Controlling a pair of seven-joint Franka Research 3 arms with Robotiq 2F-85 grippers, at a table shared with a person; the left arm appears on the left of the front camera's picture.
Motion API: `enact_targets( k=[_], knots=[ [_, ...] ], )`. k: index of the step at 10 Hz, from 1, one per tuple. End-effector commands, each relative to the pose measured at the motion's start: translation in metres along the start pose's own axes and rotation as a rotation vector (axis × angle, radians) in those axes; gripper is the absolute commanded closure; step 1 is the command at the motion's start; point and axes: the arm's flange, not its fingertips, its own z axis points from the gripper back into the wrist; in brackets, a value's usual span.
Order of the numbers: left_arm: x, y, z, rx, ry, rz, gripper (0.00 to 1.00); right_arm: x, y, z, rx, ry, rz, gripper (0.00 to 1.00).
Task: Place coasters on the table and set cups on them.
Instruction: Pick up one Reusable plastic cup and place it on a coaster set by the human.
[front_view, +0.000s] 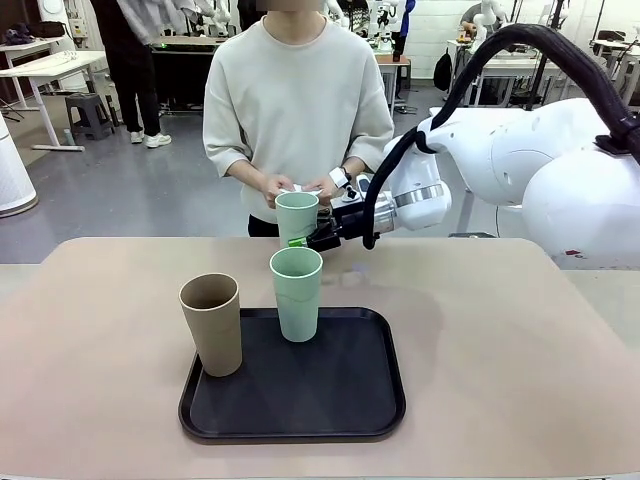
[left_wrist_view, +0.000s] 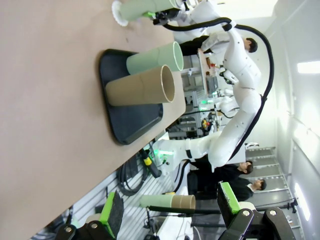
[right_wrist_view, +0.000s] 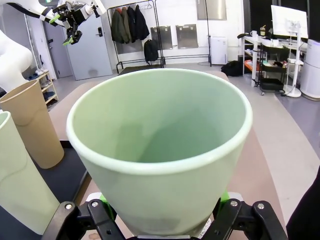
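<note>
Beyond tray (front_view: 345, 395), mint cup (front_view: 297, 212) upright, mouth up

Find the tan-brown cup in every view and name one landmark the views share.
Front view: the tan-brown cup stands left of centre, at the left edge of the black tray.
Left wrist view: the picture is rolled sideways; the tan-brown cup is in the upper middle, mouth facing right.
Right wrist view: the tan-brown cup is at the left edge, mid-height.
Shared landmark: the black tray under it.
</note>
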Motion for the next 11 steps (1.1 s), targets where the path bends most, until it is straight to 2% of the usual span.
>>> enact_targets(
  k=[1, 11],
  knots=[
    [0.0003, -0.0013, 0.0015, -0.011, -0.012, 0.000, 0.00, -0.0015, -0.0112, -0.0036, -0.002, 0.024, 0.022, 0.15],
    [0.0003, -0.0013, 0.0015, -0.011, -0.012, 0.000, 0.00, -0.0042, -0.0128, -0.0035, 0.005, 0.019, 0.020, 0.15]
  ],
)
